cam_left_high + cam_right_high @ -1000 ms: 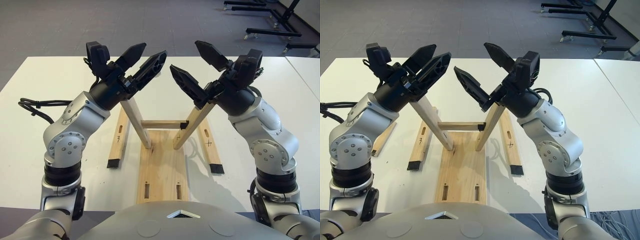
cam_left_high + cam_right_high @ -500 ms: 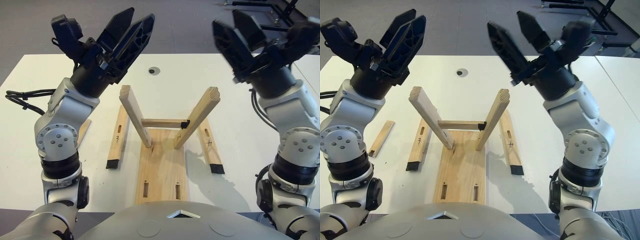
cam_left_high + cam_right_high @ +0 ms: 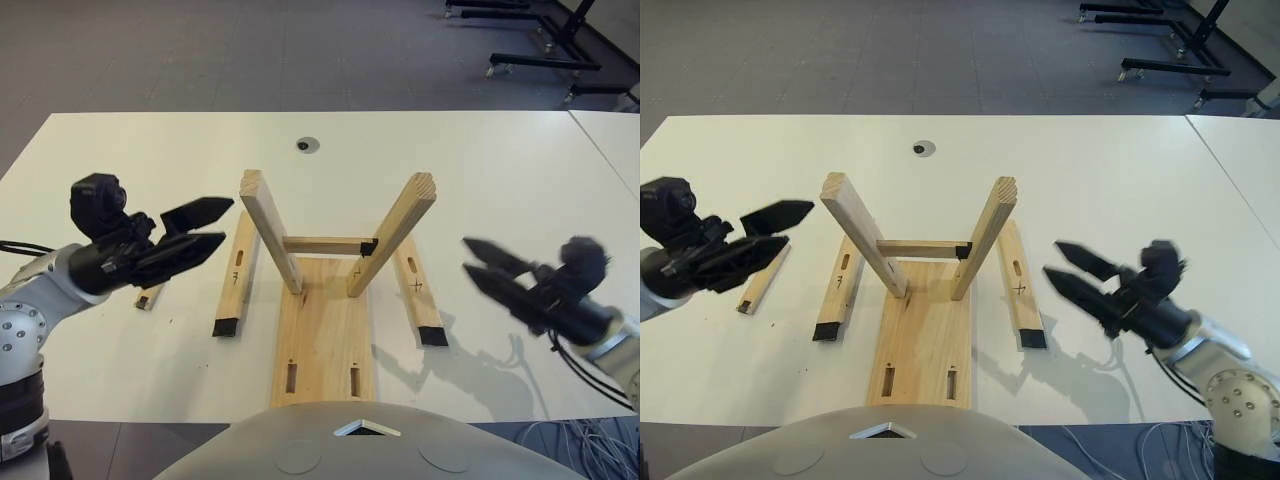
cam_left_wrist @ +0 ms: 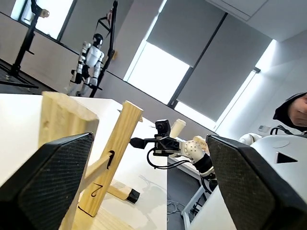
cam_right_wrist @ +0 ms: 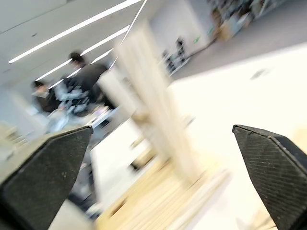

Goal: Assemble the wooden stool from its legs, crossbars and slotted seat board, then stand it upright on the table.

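On the seat board [image 3: 325, 335] stands a leg [image 4: 115, 143] marked "2", left hand [image 3: 228, 220] and right hand [image 3: 467, 256] wide.

black tapered left pincer [image 3: 226, 220], matching right pincer [image 3: 467, 256], silver jointed arms [image 3: 25, 322]

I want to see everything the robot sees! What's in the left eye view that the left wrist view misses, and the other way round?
Left eye view: two empty slots in the seat board, a short wooden piece by the open left gripper, and a round hole in the table. Left wrist view: big windows and another robot far off. Both: two slanted legs joined by a crossbar, plus the open right gripper.
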Available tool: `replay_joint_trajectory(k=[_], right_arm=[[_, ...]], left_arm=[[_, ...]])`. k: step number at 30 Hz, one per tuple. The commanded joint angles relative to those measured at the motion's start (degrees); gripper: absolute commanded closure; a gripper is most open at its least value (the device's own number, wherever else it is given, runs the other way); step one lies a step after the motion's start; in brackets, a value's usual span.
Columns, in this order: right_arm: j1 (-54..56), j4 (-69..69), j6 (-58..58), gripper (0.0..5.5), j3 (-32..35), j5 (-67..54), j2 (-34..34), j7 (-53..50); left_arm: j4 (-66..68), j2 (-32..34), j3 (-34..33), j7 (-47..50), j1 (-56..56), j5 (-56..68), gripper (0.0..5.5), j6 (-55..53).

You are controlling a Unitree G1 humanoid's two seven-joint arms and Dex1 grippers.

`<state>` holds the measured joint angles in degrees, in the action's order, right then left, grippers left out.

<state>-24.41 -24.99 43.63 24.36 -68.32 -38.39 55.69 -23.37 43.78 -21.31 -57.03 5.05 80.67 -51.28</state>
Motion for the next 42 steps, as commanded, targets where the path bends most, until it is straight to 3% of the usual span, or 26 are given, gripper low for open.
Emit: replay_joint_trajectory(k=[1, 7, 17, 27, 42], right_arm=[[2.56, -2.1, 2.92, 0.14, -9.41, 3.93, -2.42, 2.74], [12.24, 0.87, 2.69, 0.14, -21.03, 11.29, -0.21, 1.9], [20.46, 10.07, 2.26, 0.14, -31.15, 18.97, 3.73, 3.61], [24.44, 17.15, -1.97, 0.14, -35.32, 26.95, 8.08, 2.65], [35.74, 34.27, -14.18, 0.14, -31.94, 36.3, 14.99, 1.59]], left_arm=[[-1.32, 0.02, 4.71, -0.97, 1.39, 1.31, 1.19, -4.17], [0.16, -2.41, 14.07, 0.37, -0.59, -2.12, 1.19, -6.99], [10.27, -6.21, 28.62, 1.33, -6.86, -21.88, 1.19, -4.38], [18.56, -11.88, 29.37, 3.18, -10.86, -34.74, 1.19, 4.09], [28.12, -19.65, 28.18, 5.98, -19.24, -45.83, 1.19, 13.44]])
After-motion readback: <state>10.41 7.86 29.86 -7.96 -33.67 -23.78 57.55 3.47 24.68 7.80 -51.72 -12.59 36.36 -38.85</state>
